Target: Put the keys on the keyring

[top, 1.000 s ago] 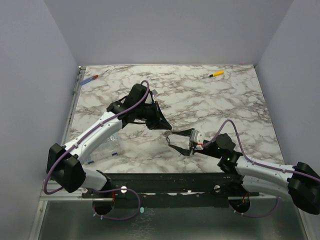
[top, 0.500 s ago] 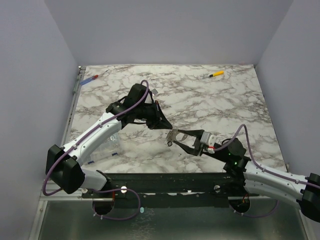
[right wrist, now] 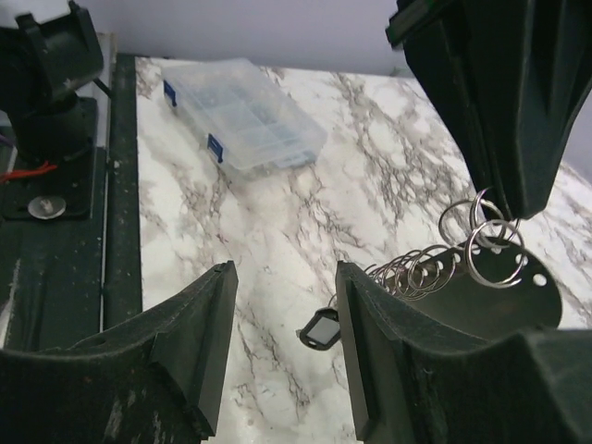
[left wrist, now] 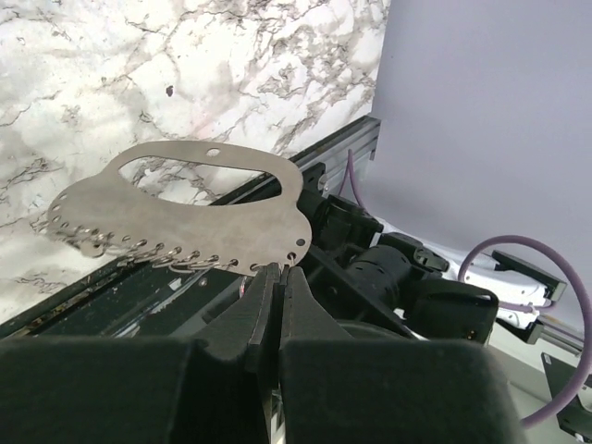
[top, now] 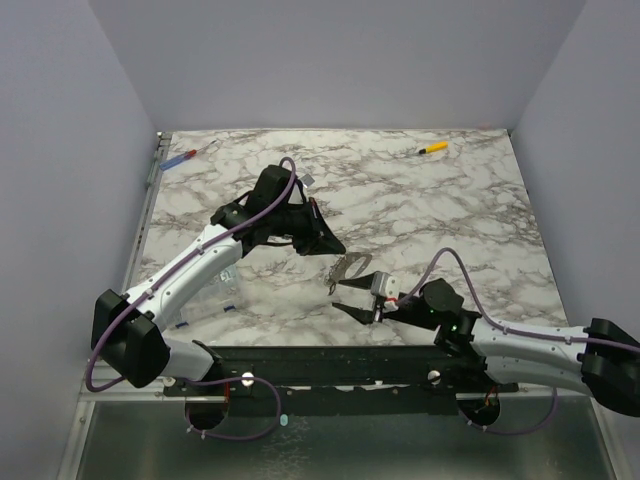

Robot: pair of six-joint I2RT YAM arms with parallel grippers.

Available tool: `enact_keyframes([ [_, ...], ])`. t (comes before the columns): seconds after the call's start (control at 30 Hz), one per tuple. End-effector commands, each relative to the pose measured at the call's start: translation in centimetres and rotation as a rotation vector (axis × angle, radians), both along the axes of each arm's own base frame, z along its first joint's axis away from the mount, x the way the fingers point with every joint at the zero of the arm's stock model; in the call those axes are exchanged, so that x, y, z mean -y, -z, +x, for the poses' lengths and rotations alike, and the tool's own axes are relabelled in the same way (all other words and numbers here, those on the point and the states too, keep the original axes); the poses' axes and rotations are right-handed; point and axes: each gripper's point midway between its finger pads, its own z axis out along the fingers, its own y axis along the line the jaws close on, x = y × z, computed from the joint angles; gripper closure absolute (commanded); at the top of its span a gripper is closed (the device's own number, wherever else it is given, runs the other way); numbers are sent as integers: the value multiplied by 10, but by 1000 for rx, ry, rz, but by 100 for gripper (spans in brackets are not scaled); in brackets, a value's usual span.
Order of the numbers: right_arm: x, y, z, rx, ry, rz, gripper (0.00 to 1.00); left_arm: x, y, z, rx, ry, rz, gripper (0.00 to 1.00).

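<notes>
The keys show as a flat silver-grey metal plate point(left wrist: 199, 208) with holes along its edge, held in the air over the table. My left gripper point(left wrist: 277, 270) is shut on the plate's edge. Several thin metal keyrings point(right wrist: 495, 254) hang through the holes, and a small black tag point(right wrist: 321, 328) dangles under them. In the top view the plate point(top: 350, 266) sits just on the near side of the left gripper point(top: 335, 248). My right gripper point(top: 352, 298) is open and empty just on the near side of the plate. In the right wrist view the right gripper point(right wrist: 282, 277) has the rings at its upper right.
A clear plastic box point(top: 215, 295) lies at the near left, also in the right wrist view point(right wrist: 242, 113). A yellow-handled tool point(top: 433, 148) lies at the far right and a blue-and-red tool point(top: 180, 158) at the far left corner. Grey walls enclose the table.
The right arm swung its wrist out to the right and back. Its gripper now sits open a little nearer than the plate. The left gripper has kept the plate nearly still.
</notes>
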Motion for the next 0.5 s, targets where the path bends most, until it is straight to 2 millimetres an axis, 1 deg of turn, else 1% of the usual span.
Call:
enact_keyframes([
  [0.0, -3, -5, 18, 40, 92, 25, 44, -1, -17, -5, 20, -1, -51, 100],
  [0.13, 2, -9, 36, 87, 193, 25, 42, -3, -16, -6, 19, 0, -54, 100],
  [0.3, 12, -21, 47, 140, 267, 15, 41, -4, -15, -8, 15, 4, -54, 100],
  [0.4, 15, -33, 47, 179, 275, 43, 39, -4, -13, -7, 16, 4, -53, 100],
  [0.47, 14, -40, 47, 199, 271, 63, 35, -4, -12, -7, 17, 5, -51, 100],
])
